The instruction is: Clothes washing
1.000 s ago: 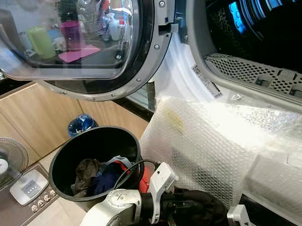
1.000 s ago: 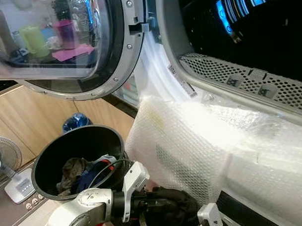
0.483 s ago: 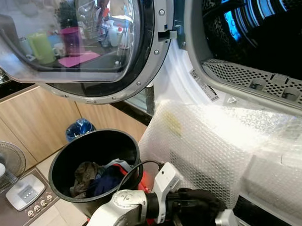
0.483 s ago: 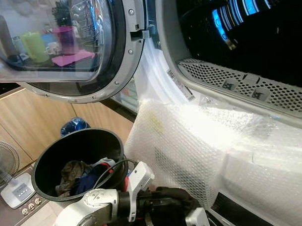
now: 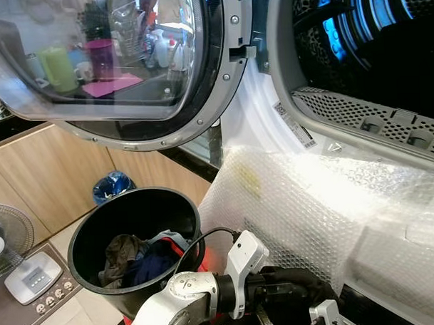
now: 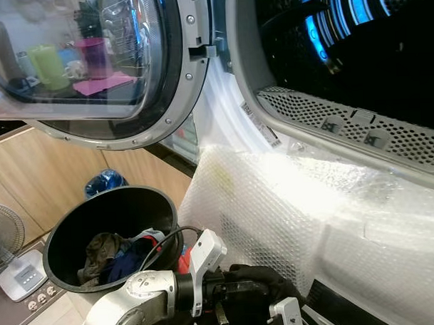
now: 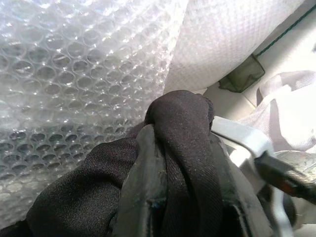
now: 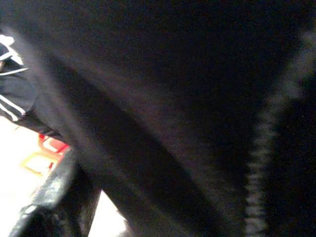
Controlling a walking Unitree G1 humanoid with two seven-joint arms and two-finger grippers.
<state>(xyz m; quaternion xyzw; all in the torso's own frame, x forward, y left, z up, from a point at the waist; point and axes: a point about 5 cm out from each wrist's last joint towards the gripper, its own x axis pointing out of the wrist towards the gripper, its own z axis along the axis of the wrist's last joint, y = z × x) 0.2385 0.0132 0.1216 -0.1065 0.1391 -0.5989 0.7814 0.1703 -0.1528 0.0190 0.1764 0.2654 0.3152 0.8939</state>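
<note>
Black garment (image 5: 293, 292) at bottom centre of the head view, bunched low against the bubble wrap (image 5: 311, 202) and well below the drum opening (image 5: 384, 50) at upper right. Soft and limp by the look of it, probably light, likely to sag and trail from any single hold; best taken at a thick gathered fold rather than an edge, so loose ends do not snag on the drum lip.

Left pincer (image 7: 182, 197) clamped on a twisted fold of the garment, cloth wrapped between and over the black fingers (image 7: 140, 192), bubble wrap right behind. Right pincer pressed close into dark cloth in its wrist view; cannot tell whether apart or together. Part of the right arm (image 5: 328, 315) at the bottom edge, just beside the garment.

Black bin (image 5: 87, 231) at lower left, holding more crumpled clothes (image 5: 145, 254) in brown, blue and red. Open washer door (image 5: 128, 66) across the upper left, its glass reflecting cups and a counter. Fan (image 5: 9, 237) and power strip (image 5: 57, 293) on the floor at far left.

Judged step: holding the garment low in front of the drum, not yet inside.
</note>
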